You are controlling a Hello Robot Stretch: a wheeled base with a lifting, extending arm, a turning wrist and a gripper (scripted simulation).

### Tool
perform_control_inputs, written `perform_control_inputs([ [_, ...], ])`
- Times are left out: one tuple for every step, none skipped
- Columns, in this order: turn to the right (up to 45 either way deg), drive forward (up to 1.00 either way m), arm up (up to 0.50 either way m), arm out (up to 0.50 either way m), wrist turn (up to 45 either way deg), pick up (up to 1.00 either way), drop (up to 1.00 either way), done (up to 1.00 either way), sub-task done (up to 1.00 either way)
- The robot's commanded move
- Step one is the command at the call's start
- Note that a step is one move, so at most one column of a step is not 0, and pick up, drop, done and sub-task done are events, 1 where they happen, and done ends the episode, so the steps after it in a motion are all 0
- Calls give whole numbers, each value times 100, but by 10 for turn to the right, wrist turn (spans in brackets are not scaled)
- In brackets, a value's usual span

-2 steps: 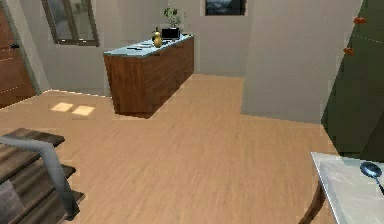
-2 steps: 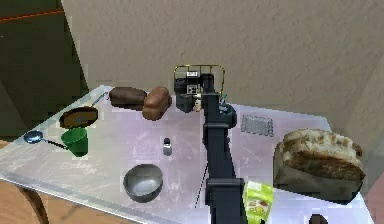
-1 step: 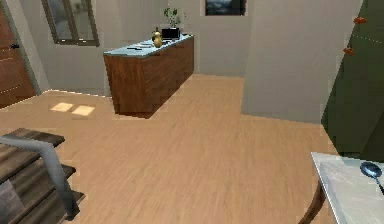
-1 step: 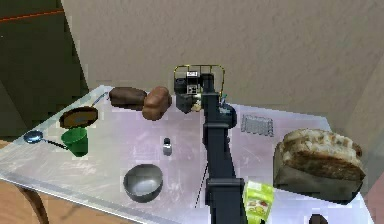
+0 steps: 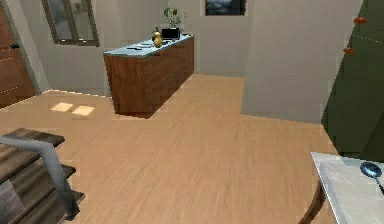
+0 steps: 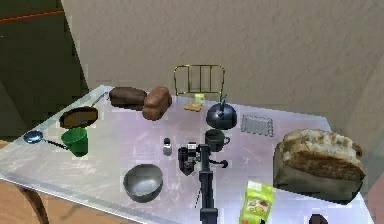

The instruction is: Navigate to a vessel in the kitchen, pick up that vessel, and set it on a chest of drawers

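On a shiny metal table stand several vessels: a grey bowl near the front, a dark mug, a dark kettle and a green cup. The arm rises from the arm side view's bottom edge, and my gripper sits over the tabletop between the bowl and the mug. I cannot tell whether it holds anything. A wooden cabinet with a pale top stands across the room in the forward view, with a gold vase on it.
The table also carries a pan, two dark loaves, a gold rack, a big loaf and a green carton. The table corner is at the forward view's lower right, dark furniture at the lower left. Open wood floor leads to the cabinet.
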Motion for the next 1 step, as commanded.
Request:
perform_control_inputs([
  [0, 0, 0, 0, 0, 100, 0, 0, 0],
])
